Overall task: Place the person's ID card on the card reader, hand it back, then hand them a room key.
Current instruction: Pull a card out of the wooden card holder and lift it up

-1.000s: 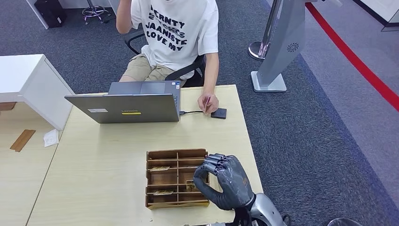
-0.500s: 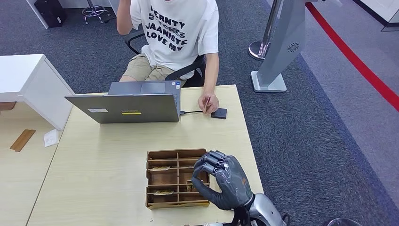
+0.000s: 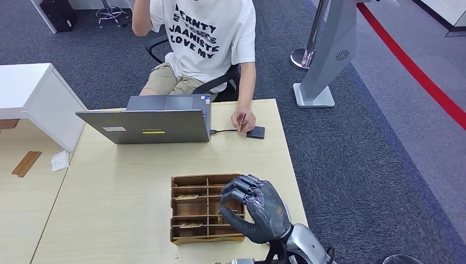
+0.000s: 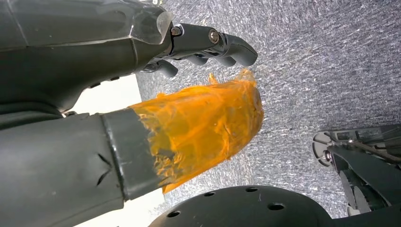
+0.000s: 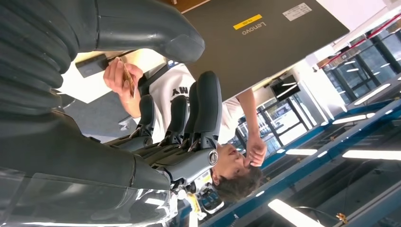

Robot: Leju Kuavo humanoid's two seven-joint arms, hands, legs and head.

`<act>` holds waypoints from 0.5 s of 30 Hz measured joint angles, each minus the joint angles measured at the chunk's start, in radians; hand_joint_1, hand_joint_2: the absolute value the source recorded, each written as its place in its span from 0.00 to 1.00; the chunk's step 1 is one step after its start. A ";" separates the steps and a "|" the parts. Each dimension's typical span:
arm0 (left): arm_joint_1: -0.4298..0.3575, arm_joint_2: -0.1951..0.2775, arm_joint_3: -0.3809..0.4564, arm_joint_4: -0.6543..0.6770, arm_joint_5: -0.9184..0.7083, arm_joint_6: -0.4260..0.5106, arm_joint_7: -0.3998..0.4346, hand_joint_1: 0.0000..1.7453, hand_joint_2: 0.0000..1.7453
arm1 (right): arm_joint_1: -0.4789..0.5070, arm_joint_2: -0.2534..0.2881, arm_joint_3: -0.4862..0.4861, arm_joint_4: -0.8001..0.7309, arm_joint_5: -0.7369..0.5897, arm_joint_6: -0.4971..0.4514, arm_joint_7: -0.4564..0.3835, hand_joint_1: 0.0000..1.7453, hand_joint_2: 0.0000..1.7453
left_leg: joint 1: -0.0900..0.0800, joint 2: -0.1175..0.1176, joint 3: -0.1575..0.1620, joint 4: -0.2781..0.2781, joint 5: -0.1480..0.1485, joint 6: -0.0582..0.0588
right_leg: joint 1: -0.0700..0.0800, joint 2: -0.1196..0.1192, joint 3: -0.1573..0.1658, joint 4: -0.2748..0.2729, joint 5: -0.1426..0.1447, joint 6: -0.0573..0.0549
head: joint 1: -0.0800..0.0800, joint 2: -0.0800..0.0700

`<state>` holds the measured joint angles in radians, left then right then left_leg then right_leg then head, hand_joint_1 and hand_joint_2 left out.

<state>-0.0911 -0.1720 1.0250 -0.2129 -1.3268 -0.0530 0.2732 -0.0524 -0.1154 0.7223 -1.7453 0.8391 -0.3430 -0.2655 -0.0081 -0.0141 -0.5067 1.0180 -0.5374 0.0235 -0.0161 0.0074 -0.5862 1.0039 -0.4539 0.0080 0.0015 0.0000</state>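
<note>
One right hand [image 3: 257,209] over key tray [image 3: 193,237], fingers [image 3: 236,190] apart, empty.

Table [image 3: 126,181]: laptop [image 3: 148,125], reader [image 3: 255,132], tray [image 3: 189,209].

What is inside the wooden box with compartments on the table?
The wooden box holds flat cards in some left compartments. The right hand hovers over its right side, hiding what lies there.

The right hand [image 3: 258,212] is glossy dark grey on a silver wrist; the left hand [image 4: 142,71] has an orange-wrapped thumb and screw-headed dark fingers [image 4: 227,45].
</note>
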 joint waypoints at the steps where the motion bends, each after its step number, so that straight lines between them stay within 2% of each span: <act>1: 0.000 0.000 0.000 0.000 0.000 0.000 0.000 0.00 0.00 | -0.004 0.001 0.002 0.004 0.005 -0.001 0.004 0.55 1.00 | 0.000 0.000 0.000 0.000 0.000 0.000 | 0.000 0.000 0.000 0.000 0.000 0.000 | 0.000 0.000; 11: 0.000 -0.001 0.000 0.000 -0.004 0.001 0.001 0.00 0.00 | -0.042 0.019 0.017 0.056 0.047 -0.004 0.033 0.50 1.00 | 0.000 0.000 0.000 0.000 0.000 0.000 | 0.000 0.000 0.000 0.000 0.000 0.000 | 0.000 0.000; 15: 0.000 -0.001 0.000 0.000 -0.006 0.001 0.001 0.00 0.00 | -0.054 0.025 0.020 0.079 0.051 -0.004 0.042 0.54 1.00 | 0.000 0.000 0.000 0.000 0.000 0.000 | 0.000 0.000 0.000 0.000 0.000 0.000 | 0.000 0.000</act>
<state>-0.0912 -0.1728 1.0250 -0.2129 -1.3323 -0.0519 0.2747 -0.1066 -0.0900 0.7423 -1.6666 0.8898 -0.3473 -0.2232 -0.0082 -0.0141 -0.5068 1.0180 -0.5374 0.0235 -0.0161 0.0074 -0.5861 1.0039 -0.4539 0.0080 0.0013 0.0000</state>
